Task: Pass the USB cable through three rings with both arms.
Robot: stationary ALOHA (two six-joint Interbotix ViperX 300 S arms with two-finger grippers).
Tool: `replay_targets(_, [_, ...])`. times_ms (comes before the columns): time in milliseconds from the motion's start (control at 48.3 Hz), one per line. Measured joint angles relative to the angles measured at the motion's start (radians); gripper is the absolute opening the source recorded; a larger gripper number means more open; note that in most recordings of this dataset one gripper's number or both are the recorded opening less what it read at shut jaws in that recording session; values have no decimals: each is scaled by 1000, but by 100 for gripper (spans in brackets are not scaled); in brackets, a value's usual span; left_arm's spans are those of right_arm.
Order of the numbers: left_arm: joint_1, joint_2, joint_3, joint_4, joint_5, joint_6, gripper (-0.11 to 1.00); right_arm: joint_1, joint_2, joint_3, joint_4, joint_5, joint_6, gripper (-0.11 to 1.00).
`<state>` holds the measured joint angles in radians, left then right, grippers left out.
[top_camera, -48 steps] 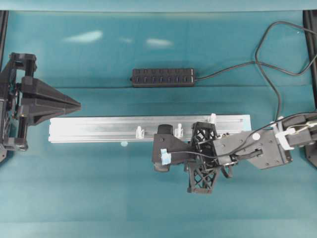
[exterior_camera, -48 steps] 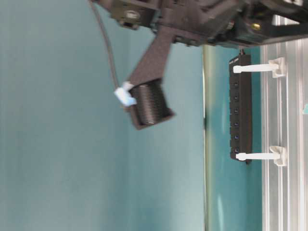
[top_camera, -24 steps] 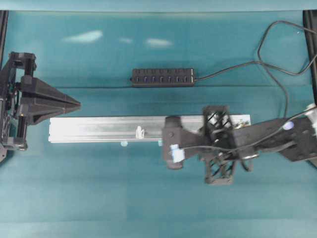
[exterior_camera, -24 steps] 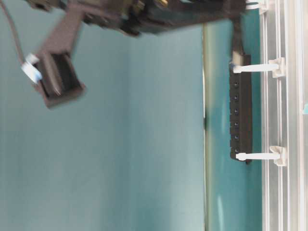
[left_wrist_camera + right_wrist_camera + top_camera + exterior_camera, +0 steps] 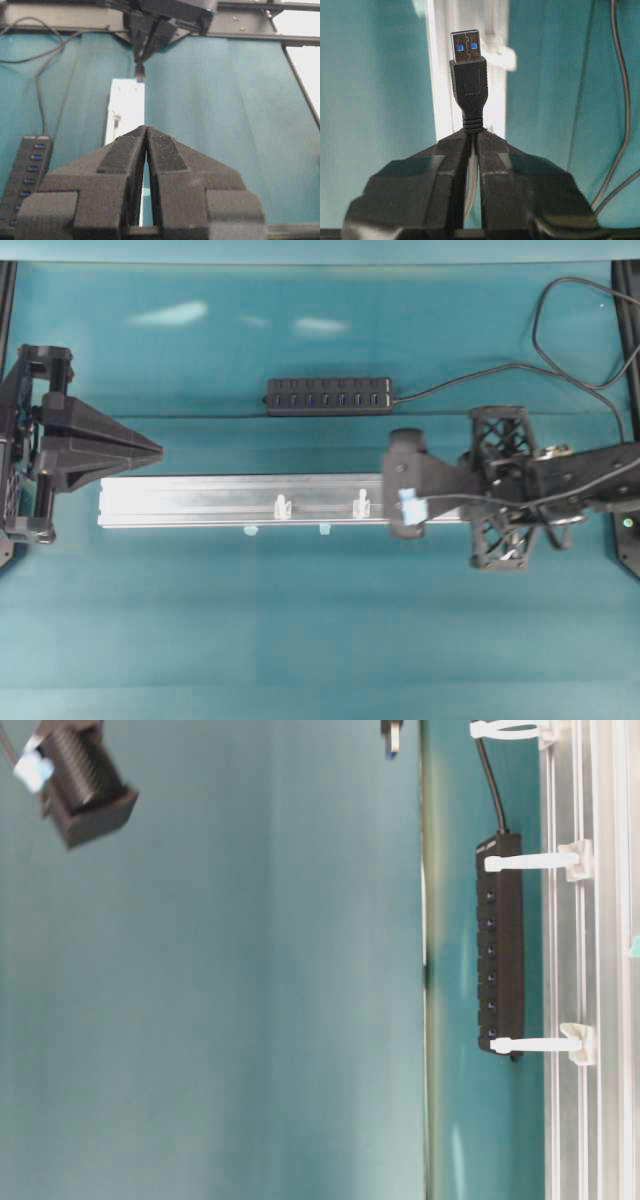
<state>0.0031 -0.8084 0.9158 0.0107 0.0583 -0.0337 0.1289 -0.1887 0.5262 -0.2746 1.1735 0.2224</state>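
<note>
Though black, USB cable [image 5: 468,82] shows blue-marked metal plug.

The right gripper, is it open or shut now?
Shut: the right gripper clamps the USB cable just behind its plug, which sticks out ahead.

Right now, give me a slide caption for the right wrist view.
Right gripper jaws pinch the USB cable behind its plug, aimed along the silver rail.

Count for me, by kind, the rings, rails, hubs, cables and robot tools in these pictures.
Rings: 3
Silver rail: 1
USB hub: 1
USB cable: 1
Robot tools, left and right: 2
Total: 8
</note>
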Motion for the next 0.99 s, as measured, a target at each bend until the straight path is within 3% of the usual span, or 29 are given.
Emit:
replay_targets(538, [0,0,0,-2,0,0,12,-34,-160,209,-2,-5,0,-9])
replay_targets(994, [0,0,-2,-2,0,-2,12,-41,-242,282,-3,-49,57,-9])
